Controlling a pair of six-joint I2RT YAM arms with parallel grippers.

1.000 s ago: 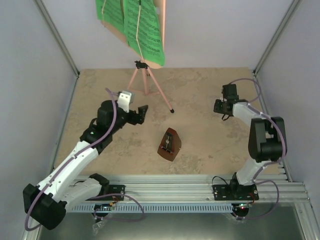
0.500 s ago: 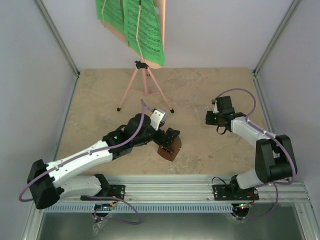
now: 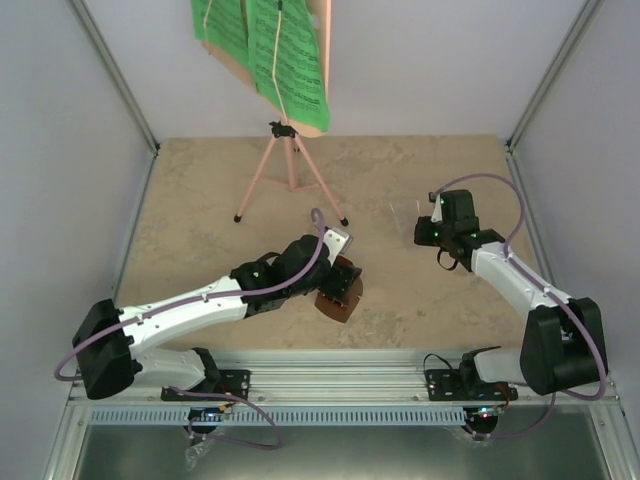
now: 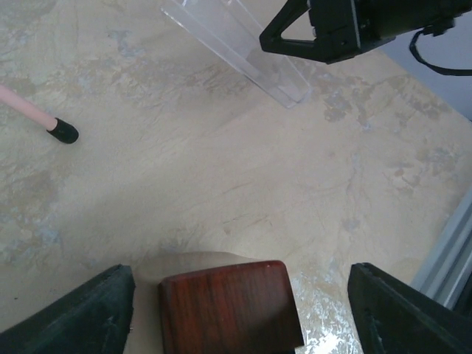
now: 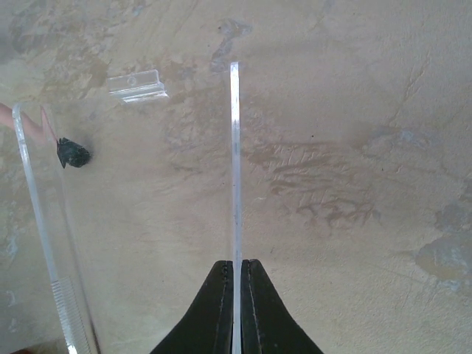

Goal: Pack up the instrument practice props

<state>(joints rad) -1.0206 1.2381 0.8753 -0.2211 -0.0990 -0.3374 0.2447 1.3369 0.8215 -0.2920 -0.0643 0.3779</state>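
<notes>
— While the left gripper (image 3: pixel 345 278) hangs over the metronome (image 4: pixel 225 310), which step would you call this?

— The pick-up of the first prop. In the left wrist view the jaws stand wide, one finger on each side of the brown wooden block with a gap on both sides, so nothing is gripped yet.

— Where does the metronome sit?

— On the table (image 3: pixel 200 200), near the front edge, at about six o'clock from the middle in the top view. The pink music stand (image 3: pixel 290 165) stands at twelve o'clock at the back, upright on its legs, with the green pages (image 3: pixel 290 70) on its desk. Neither looks packed.

— And the right gripper (image 5: pixel 235 267)?

— Pinched tight on a thin clear panel (image 5: pixel 234 162), at roughly two o'clock from the metronome. It looks like the wall of a see-through case, though I cannot tell its full shape.

— So the next move?

— I judge the left jaws must close squarely on the block's sides, then lift it and carry it towards two o'clock. The sloped, polished wood may slip, so a low, centred grip seems wise.
</notes>
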